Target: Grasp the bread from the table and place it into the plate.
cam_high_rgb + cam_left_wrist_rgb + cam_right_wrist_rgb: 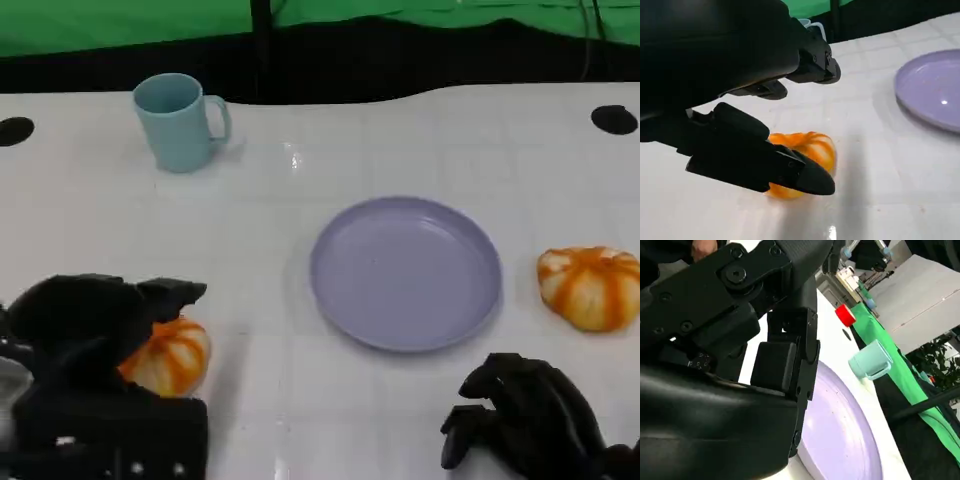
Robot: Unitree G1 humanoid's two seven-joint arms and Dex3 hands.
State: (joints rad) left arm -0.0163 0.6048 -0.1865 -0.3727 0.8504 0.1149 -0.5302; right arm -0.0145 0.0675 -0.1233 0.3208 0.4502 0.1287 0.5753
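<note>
Head view shows the left hand [105, 345] covering half of one bread [170, 357] on the desk [300, 250]; whether it grips is unclear. Right hand [525, 420], partly cut off, curls empty near the plate [405, 272].

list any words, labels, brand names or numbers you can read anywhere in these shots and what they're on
No readable text in any view.
Mug: plain light blue, no print.
Plate: plain lilac, no marking.
Both orange-and-white breads, one by the left hand and one to the plate's right: no label.
Left hand and right hand: black shells, no lettering legible.
Red object in the right wrist view: too small and blurred to tell.
</note>
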